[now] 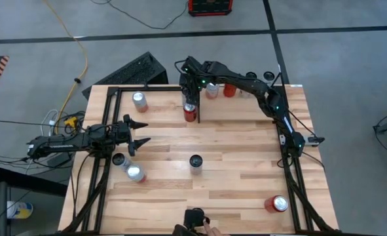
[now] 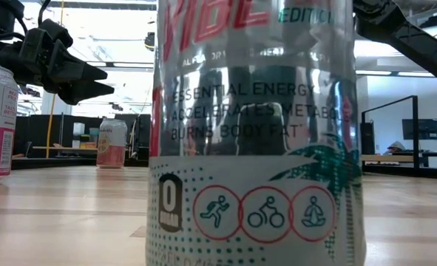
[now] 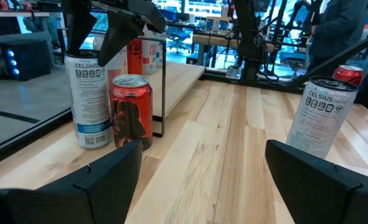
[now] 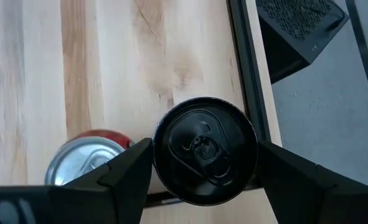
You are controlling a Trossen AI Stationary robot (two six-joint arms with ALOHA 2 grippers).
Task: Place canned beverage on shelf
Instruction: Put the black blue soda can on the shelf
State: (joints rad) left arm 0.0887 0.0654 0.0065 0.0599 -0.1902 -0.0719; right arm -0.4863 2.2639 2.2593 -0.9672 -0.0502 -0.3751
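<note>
The shelf (image 1: 160,110) is the raised board of light planks at the table's far right, ending at a thin black frame. A tall white Celsius can with a black top (image 4: 205,149) stands upright on the table beside a red can (image 3: 131,112), just left of the shelf's end frame. My right gripper (image 1: 191,90) reaches in from the table's right and is shut on the Celsius can (image 3: 88,99). My left gripper (image 1: 141,133) waits open and empty at the table's left, and it also shows in the left wrist view (image 3: 202,168). My right gripper pinches the Celsius can between its two fingers (image 4: 131,168), at two opposite sides of its top rim (image 4: 160,144). The fingers come from above, pointing down. The can is upright, with its base (image 3: 94,140) on the table top.
More cans stand on the shelf (image 1: 139,99) (image 1: 211,90) (image 1: 229,90). Loose cans stand on the table (image 1: 196,160) (image 1: 135,173) (image 1: 277,204). One can (image 2: 251,133) at the near edge fills the low view. Bare wood lies at the table's middle (image 1: 239,151).
</note>
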